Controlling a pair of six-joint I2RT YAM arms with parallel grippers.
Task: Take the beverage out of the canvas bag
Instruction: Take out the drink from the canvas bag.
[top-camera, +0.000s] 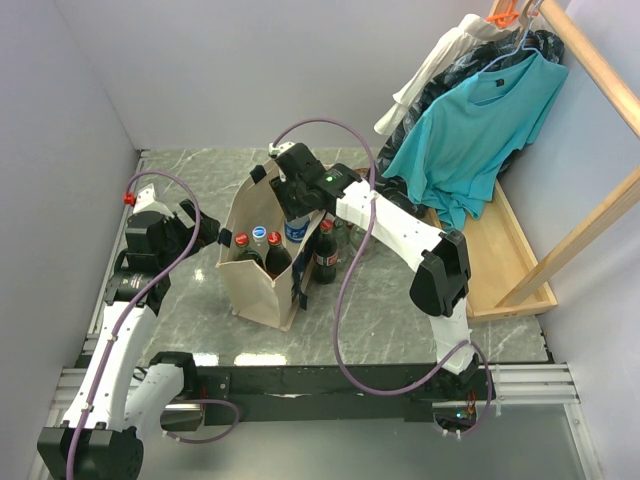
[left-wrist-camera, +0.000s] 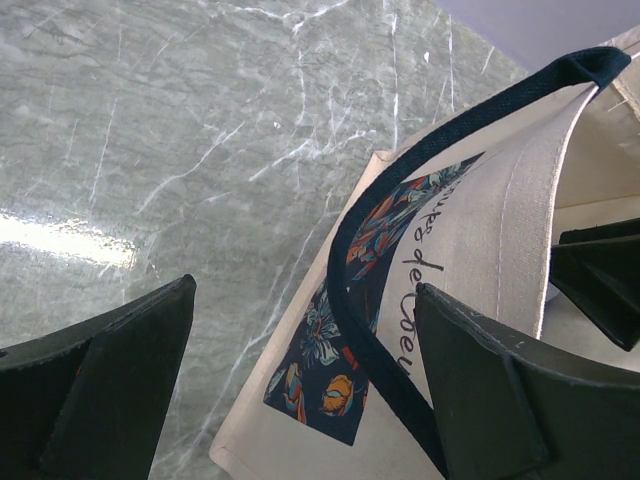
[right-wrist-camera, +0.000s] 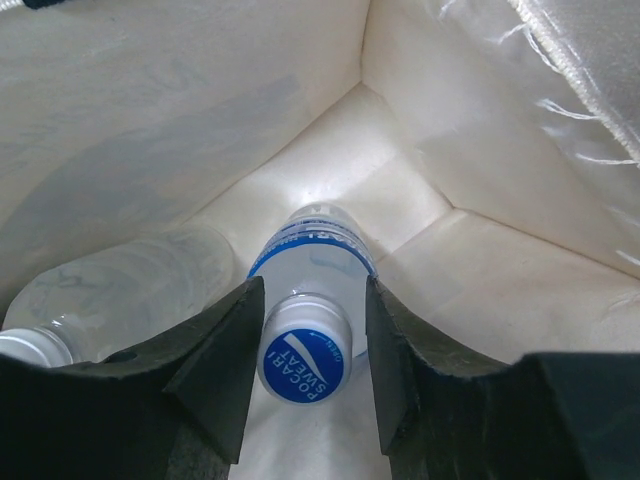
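The beige canvas bag (top-camera: 255, 290) with navy handles stands mid-table. Inside it sits the beverage, a clear bottle with a blue Pocari Sweat cap (right-wrist-camera: 305, 360) and a blue label (top-camera: 297, 232). My right gripper (right-wrist-camera: 310, 300) reaches down into the bag (right-wrist-camera: 150, 110), open, with its jaws on either side of the cap. The left finger touches the cap and a gap shows at the right one. My left gripper (left-wrist-camera: 300, 390) hovers open at the bag's left side (left-wrist-camera: 480, 230), with the navy strap (left-wrist-camera: 345, 250) showing between its fingers. In the top view the left gripper (top-camera: 195, 228) is beside the bag.
More bottles stand in the bag: two red-capped ones (top-camera: 241, 240) and a clear one (right-wrist-camera: 110, 285). A dark cola bottle (top-camera: 326, 258) stands just right of the bag. A wooden clothes rack (top-camera: 520, 270) with a teal shirt (top-camera: 480, 130) fills the back right.
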